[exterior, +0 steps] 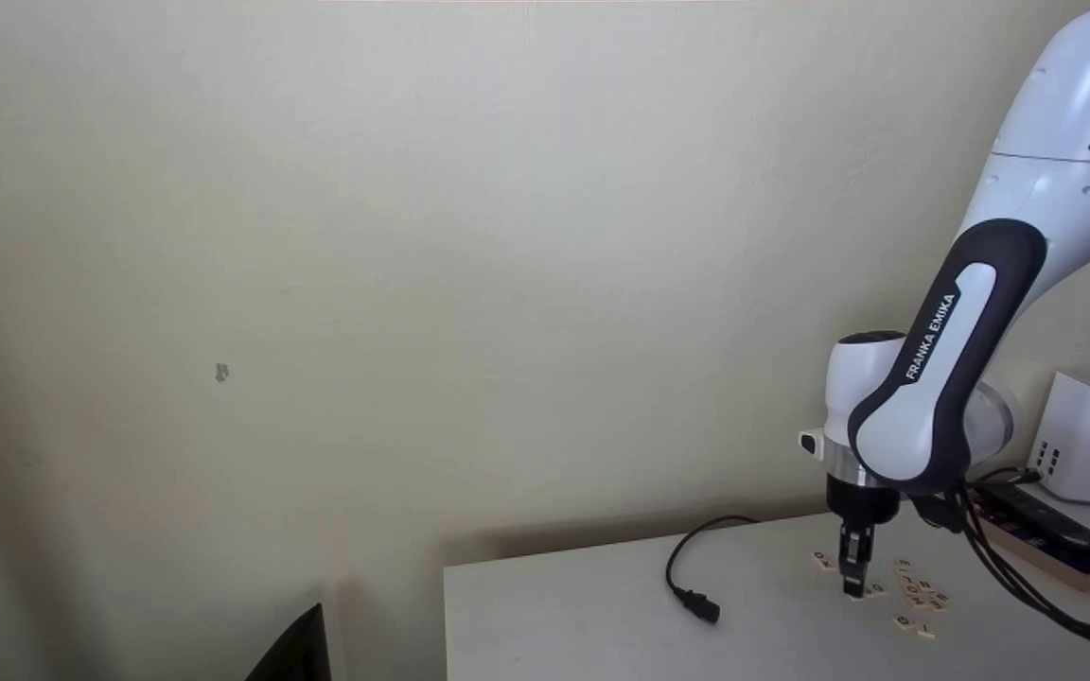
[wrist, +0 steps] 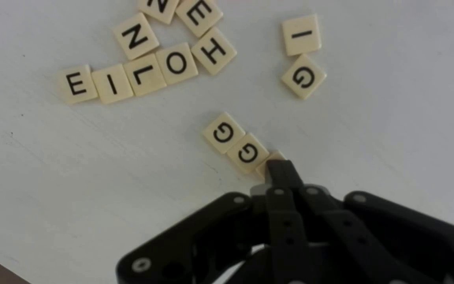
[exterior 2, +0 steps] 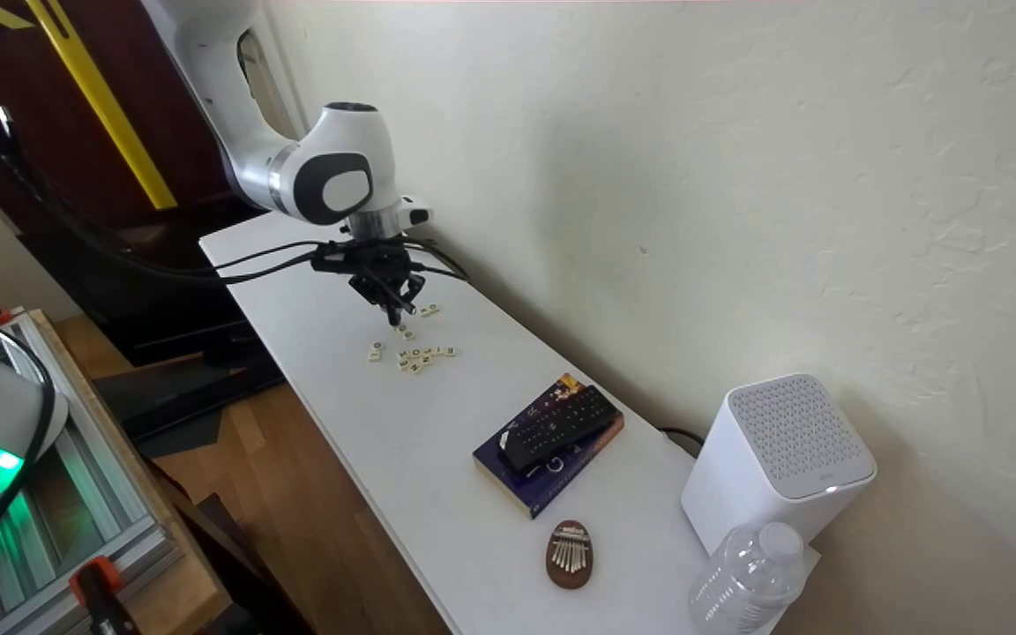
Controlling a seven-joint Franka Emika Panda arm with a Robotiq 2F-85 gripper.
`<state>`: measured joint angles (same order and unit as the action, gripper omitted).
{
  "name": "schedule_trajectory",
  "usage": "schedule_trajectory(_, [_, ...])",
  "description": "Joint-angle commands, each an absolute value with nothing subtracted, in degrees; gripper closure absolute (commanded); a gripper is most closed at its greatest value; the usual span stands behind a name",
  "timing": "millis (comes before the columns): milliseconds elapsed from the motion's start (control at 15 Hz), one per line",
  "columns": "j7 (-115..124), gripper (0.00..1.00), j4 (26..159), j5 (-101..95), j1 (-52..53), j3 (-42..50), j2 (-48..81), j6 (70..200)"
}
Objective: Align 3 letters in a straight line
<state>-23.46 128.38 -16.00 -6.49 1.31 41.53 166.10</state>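
The letters are small pale-tan tiles lying flat on the white table. In the wrist view, one G tile [wrist: 224, 132] touches a second G tile [wrist: 248, 153] along a slanted line. A third tile [wrist: 276, 155] adjoins that second one, its face mostly covered by my gripper [wrist: 278, 162]. The fingers are pressed together, their tips over or on this third tile. In both exterior views the gripper [exterior: 853, 590] points straight down at tabletop level. Farther up the wrist view, an I tile [wrist: 301, 34] meets another G tile [wrist: 304, 76] at a corner.
Several more tiles form a bent row from an E tile [wrist: 78, 84] to an H tile [wrist: 214, 51]. A tile pair [exterior: 823, 561] lies beyond the gripper. A black cable plug [exterior: 699, 606], a remote [exterior 2: 561, 428] on a book [exterior 2: 521, 494], and a thumb piano [exterior 2: 570, 554] share the table.
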Motion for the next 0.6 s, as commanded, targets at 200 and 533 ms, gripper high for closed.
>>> schedule_trajectory(200, [-24.2, 1.00, 128.0, -17.2, -6.9, 1.3, 42.0, 165.6])
schedule_trajectory(533, [-25.2, 1.00, 130.8, -17.1, -8.1, 0.5, 39.3, 166.5])
